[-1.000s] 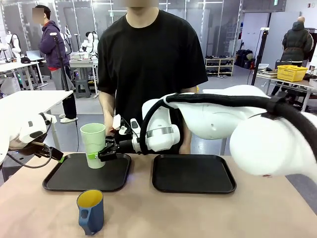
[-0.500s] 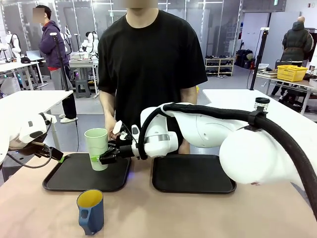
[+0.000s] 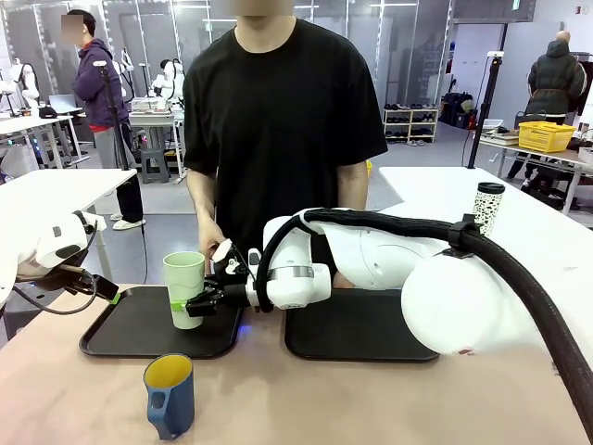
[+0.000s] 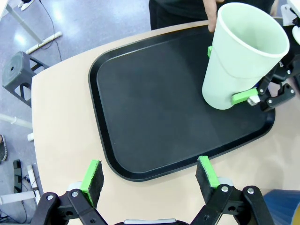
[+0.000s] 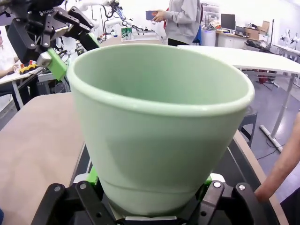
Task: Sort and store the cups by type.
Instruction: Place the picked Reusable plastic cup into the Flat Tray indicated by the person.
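The pale green tumbler (image 3: 184,286) stands upright over the right part of the left black tray (image 3: 130,332); I cannot tell whether its base touches the tray. My right gripper (image 3: 191,303) reaches across from the right and is shut on the tumbler's lower wall. The right wrist view has the tumbler (image 5: 159,126) close up between the right gripper's (image 5: 151,185) jaws. The left wrist view shows the tumbler (image 4: 241,61) at the tray's (image 4: 150,103) far right. My left gripper (image 4: 150,172) hangs open and holds nothing, at the tray's near edge (image 3: 104,288). The dark blue mug (image 3: 170,393), yellow inside, stands on the table in front.
A second black tray (image 3: 359,326) lies to the right of the first. A person stands at the far side, one hand (image 3: 211,243) just behind the tumbler. A black-and-white lidded cup (image 3: 487,206) stands on a white table at the back right.
My right gripper has brought the tumbler down and slightly to the right toward the left tray. The left gripper and the mug have stayed put.
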